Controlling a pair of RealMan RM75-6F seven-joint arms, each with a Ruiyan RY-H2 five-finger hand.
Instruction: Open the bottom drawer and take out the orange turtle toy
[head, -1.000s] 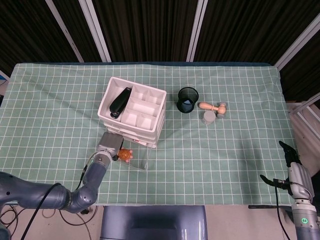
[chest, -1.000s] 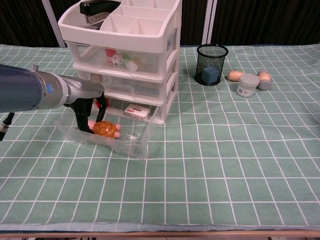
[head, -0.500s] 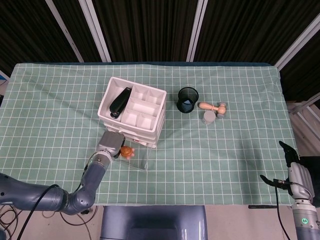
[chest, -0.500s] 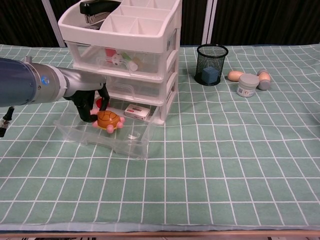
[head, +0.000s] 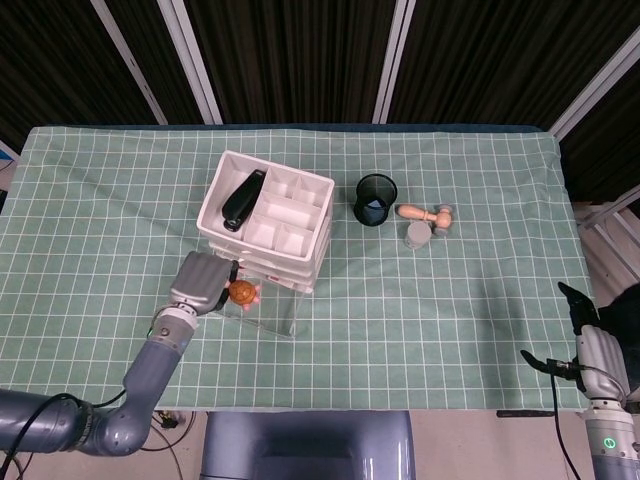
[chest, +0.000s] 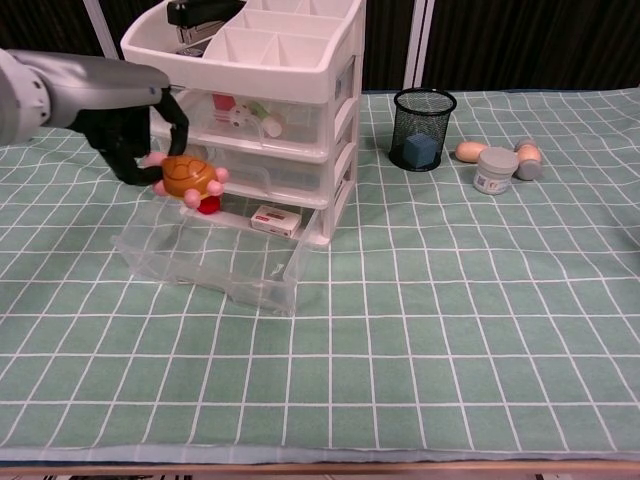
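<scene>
My left hand (chest: 130, 135) grips the orange turtle toy (chest: 187, 178) and holds it in the air above the pulled-out bottom drawer (chest: 205, 265) of the white drawer unit (chest: 250, 90). From above, the turtle toy (head: 241, 293) shows beside the left hand (head: 201, 283), just over the clear drawer (head: 268, 312). A small white box (chest: 274, 219) and a red item (chest: 208, 205) remain at the back of the drawer. My right hand (head: 585, 350) hangs off the table's right front corner, fingers spread, holding nothing.
A black stapler (head: 241, 201) lies in the unit's top tray. Behind on the right stand a black mesh cup (chest: 423, 129), a grey-lidded jar (chest: 495, 169) and a wooden toy (head: 427, 213). The green checked cloth (chest: 420, 340) covers the table.
My left hand has lifted the orange turtle up out of the bottom drawer. The drawer unit shifted slightly. The right hand stayed still.
</scene>
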